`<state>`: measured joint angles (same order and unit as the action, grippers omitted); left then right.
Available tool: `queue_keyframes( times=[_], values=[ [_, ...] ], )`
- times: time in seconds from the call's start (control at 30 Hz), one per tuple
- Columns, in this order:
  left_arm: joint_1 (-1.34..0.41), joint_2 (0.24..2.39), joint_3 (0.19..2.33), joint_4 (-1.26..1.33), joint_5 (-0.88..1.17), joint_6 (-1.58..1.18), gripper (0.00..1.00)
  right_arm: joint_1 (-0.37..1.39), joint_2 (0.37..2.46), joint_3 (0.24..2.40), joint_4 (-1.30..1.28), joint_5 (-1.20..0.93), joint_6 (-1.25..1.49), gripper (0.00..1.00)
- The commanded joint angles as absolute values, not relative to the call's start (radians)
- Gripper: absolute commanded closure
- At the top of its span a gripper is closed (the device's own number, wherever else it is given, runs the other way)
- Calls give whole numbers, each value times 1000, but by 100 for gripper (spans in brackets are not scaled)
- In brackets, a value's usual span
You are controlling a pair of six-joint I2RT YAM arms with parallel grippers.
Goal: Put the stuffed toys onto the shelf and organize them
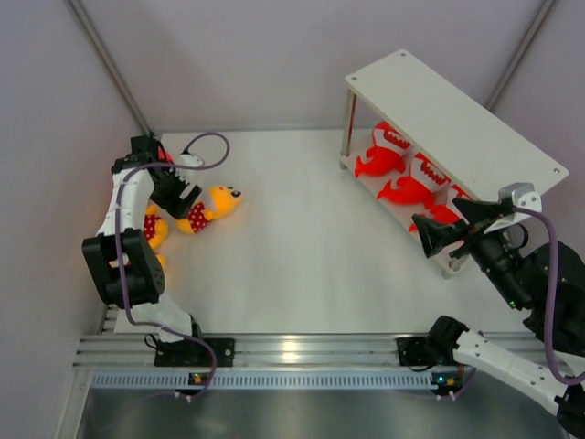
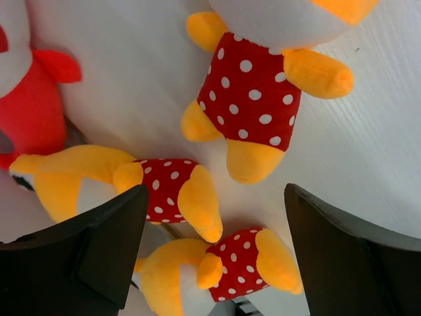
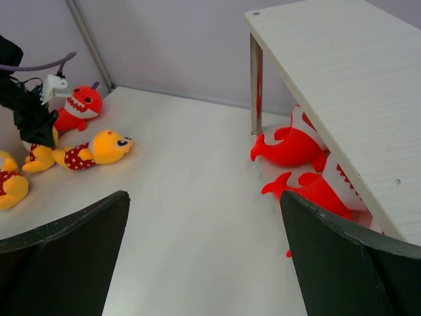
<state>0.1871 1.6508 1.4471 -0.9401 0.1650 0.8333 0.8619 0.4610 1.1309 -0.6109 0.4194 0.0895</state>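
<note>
The left tool (image 2: 216, 197) gapes wide over yellow-orange plushes (image 2: 250, 99) on the desk (image 2: 368, 151) — gripping nothing; the right tool (image 3: 204, 204) is released too — facing the shelf (image 3: 342, 79) and its red sharks (image 3: 289, 148).

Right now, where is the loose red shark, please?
The shark sits far left in the right wrist view, behind the yellow toys, beside the left arm.

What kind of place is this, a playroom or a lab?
Probably a robot test cell: left arm and right arm bolted to a metal rail at a white table, plain walls close around, a shelf and plush toys as props.
</note>
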Motion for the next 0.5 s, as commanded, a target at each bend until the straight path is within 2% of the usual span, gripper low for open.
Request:
queue_keyframes(
  times=[0.0,0.13,0.3,0.47],
  values=[
    [215,1699,1479,-948,311,923,11,870,468,1128,-566,410,97,1],
    [206,1814,1563,-951,417,855,15,870,469,1124,-563,423,106,0],
    [195,1943,1615,-950,437,828,21,868,479,1138,-572,428,115,1],
    [178,1936,1684,-940,540,776,22,870,509,1157,-581,436,118,1]
  ],
)
